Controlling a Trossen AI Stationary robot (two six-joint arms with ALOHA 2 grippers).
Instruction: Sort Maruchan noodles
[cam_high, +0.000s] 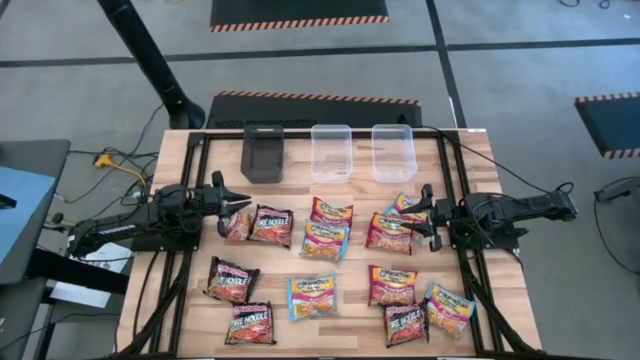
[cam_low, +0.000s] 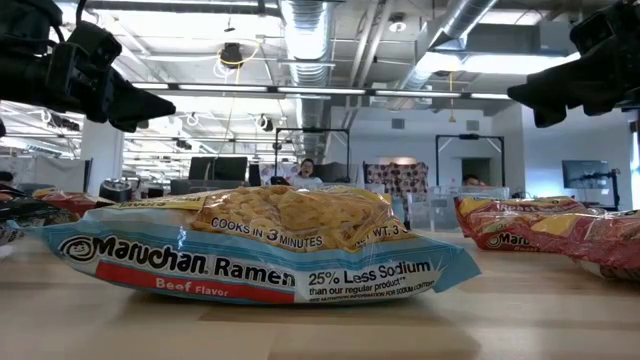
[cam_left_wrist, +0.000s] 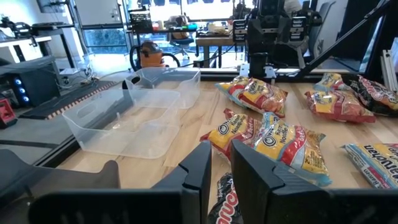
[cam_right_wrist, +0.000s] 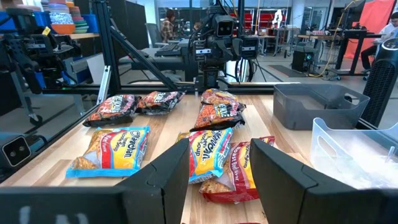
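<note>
My left gripper (cam_high: 243, 203) hangs part-open and empty, right over the dark packet (cam_high: 239, 224) nearest the black bin (cam_high: 263, 151); its long axis runs toward my right arm. My right gripper (cam_high: 425, 215), also open and empty, waits by the packets (cam_high: 389, 233) below the clear bins (cam_high: 331, 151).

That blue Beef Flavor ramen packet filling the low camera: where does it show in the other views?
High view: blue packet, middle of the table's near rows.
Low view: it fills the foreground.
Left wrist view: probably the blue packet cut by the picture's right edge.
Right wrist view: at the picture's left.
Landmark: the clear bins at the far edge, in the high and both wrist views.
</note>
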